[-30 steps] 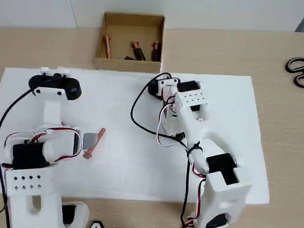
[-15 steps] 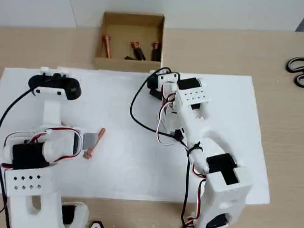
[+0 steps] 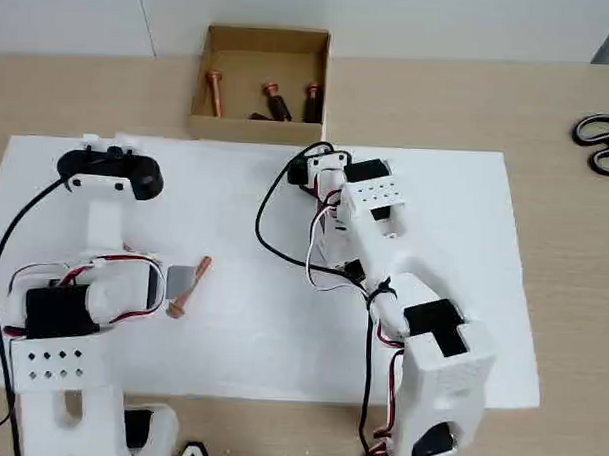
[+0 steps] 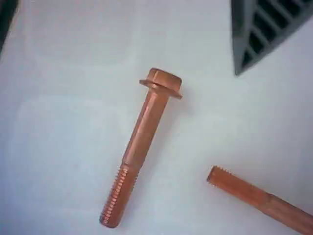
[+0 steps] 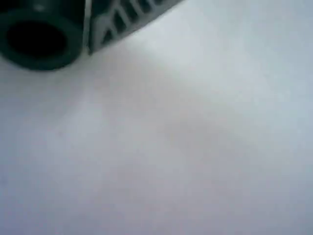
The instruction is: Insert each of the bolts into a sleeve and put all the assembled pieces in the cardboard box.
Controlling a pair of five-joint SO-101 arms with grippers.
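left gripper point(image 3: 182, 282) at 8 o'clock, fingers released above loose bolt point(image 4: 142, 147) | second bolt point(image 4: 259, 200) cut off at edge | cardboard box point(image 3: 202, 79) at 12, three pieces point(image 3: 275, 101) inside, indistinct | right gripper point(image 3: 307, 175) mid-table, mostly under its arm, grasping sleeve point(image 5: 36, 36) | scissors point(image 3: 603, 143) at 2, cut off

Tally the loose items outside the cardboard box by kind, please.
2 copper bolts, on the white mat
1 black sleeve
1 pair of scissors, on the bare table
Total: 4
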